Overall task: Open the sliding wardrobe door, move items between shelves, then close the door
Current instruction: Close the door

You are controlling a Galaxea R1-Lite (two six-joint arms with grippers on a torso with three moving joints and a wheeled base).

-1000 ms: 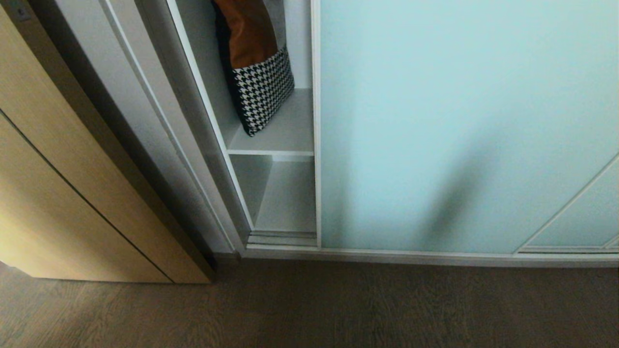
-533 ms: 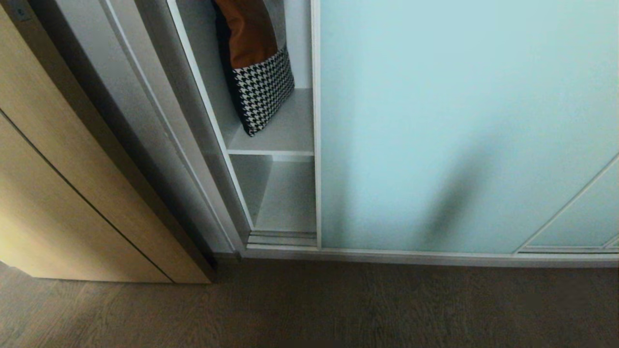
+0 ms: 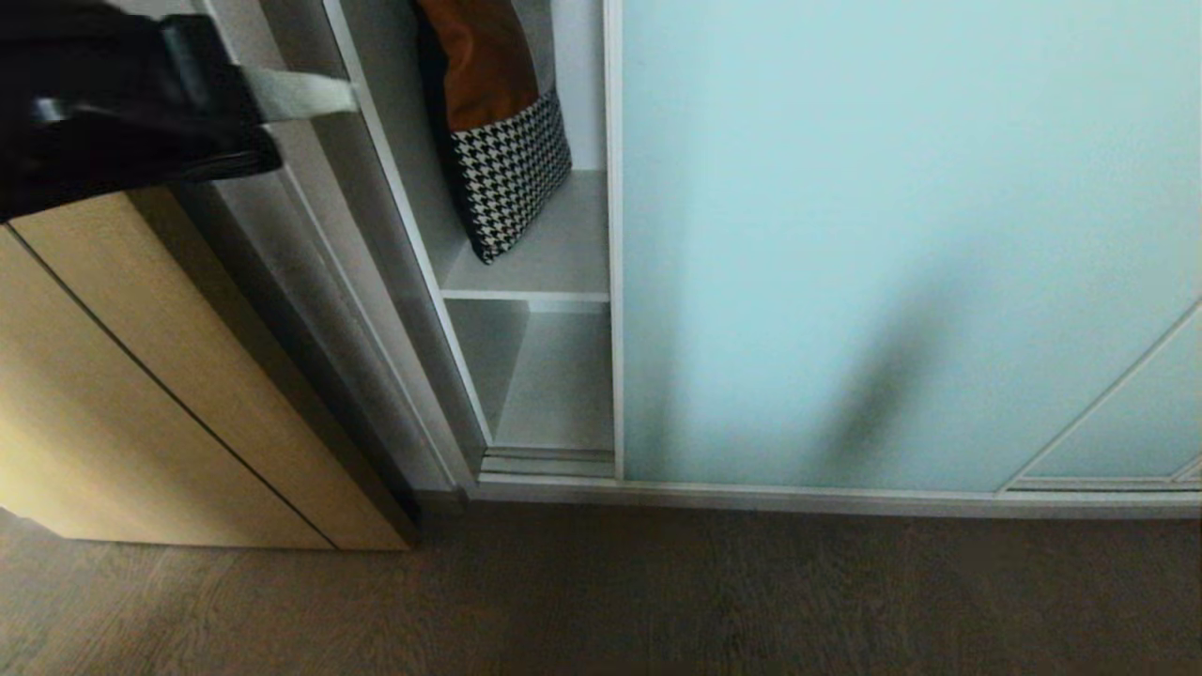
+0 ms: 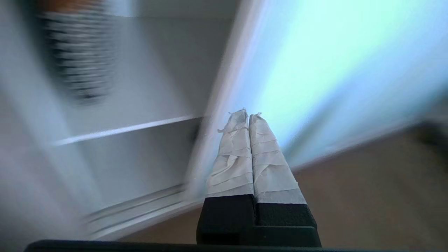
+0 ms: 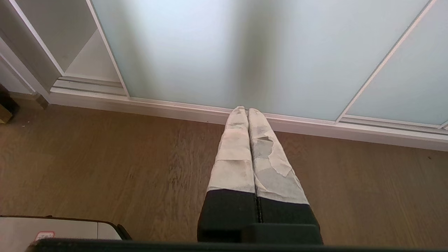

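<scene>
Now, step: sliding wardrobe door barely open; widen it.
Left tool: pressed together, empty, near door edge.
Right tool: pinched together, parked low.

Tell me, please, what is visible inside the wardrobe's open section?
A brown and houndstooth cushion leans on the upper shelf; the lower shelf looks bare. The sliding door hides everything further right.

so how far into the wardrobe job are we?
Early. The sliding wardrobe door is only partly open, showing a narrow gap. In hand: the left gripper, shut and empty, is up by that gap. Left: widen it, move the houndstooth bag off its shelf, close up.
</scene>
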